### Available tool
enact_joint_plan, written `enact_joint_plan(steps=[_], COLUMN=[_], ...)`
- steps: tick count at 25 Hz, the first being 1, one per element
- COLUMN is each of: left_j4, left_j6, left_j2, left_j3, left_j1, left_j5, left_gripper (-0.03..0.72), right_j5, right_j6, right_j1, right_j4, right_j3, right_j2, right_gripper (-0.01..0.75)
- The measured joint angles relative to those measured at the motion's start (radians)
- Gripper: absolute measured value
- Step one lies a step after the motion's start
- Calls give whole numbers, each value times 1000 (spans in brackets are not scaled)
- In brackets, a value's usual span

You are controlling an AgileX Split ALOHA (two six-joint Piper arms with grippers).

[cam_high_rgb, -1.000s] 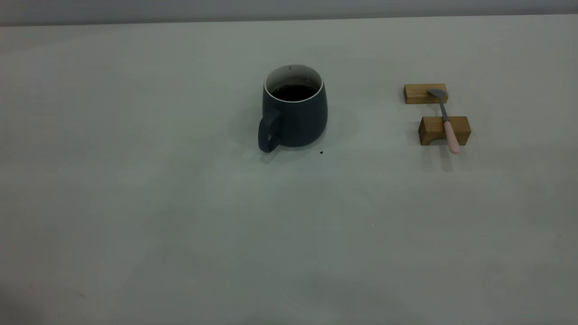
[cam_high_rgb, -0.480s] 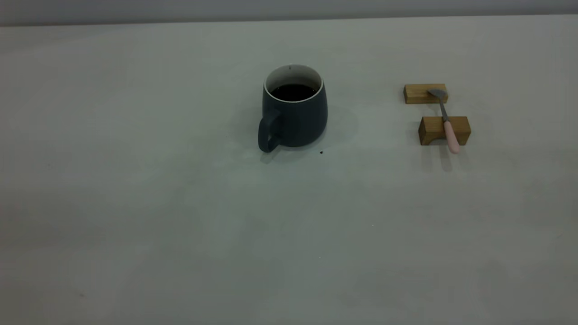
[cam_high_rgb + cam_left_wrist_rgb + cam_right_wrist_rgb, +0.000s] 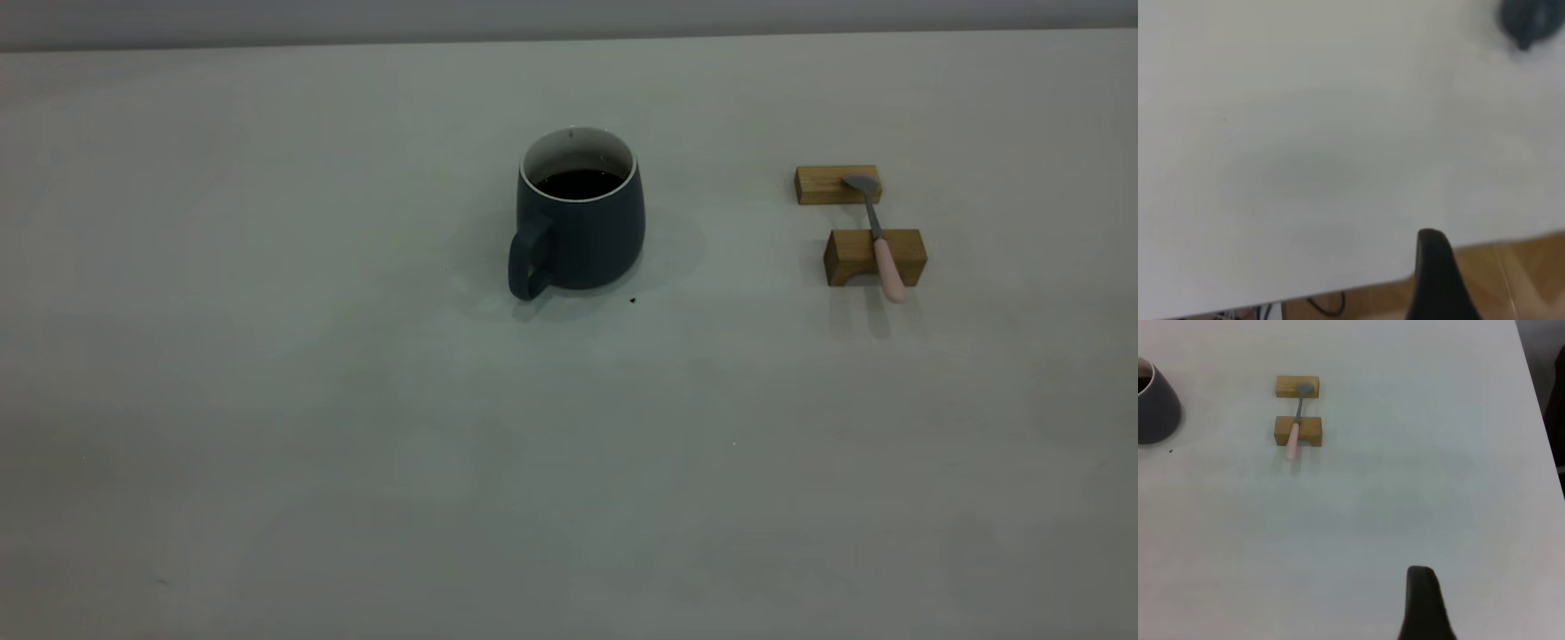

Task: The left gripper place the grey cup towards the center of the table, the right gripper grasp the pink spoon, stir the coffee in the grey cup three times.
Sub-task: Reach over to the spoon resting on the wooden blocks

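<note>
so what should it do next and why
Probably bring the right gripper over toward the pink spoon. The grey cup stands upright near the middle of the table, and the spoon lies untouched across two wooden blocks, its handle jutting free. The left gripper sits at the table edge.

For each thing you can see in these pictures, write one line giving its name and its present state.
grey cup: upright on the table, handle toward the camera's left, nothing touching it.
coffee: dark liquid inside the cup, below the rim.
pink spoon: lying across two wooden blocks, bowl on the far block, ungrasped.
left gripper: near the table edge, away from the cup.
right gripper: above bare table, away from the spoon.
</note>
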Motion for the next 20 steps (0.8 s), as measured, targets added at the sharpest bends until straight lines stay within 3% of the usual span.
enact_joint_plan(steps=[4,8,15,20], left_j4=[-1,-8,-13,-13], left_j6=[0,0,0,0], left_j2=[-31,-31,-31,-31], left_j3=[0,0,0,0], left_j1=[77,91,91,91], left_j5=[2,2,3,3], left_gripper=[528,528,528,528], right_j5=[0,-38,-232,-439], right_j6=[6,-14,-75,-216], right_j1=[0,0,0,0], right_j4=[0,45,125,319], right_j3=[0,-19,-64,-84], right_j2=[0,36,473,833], right_gripper=[555,555,555,555])
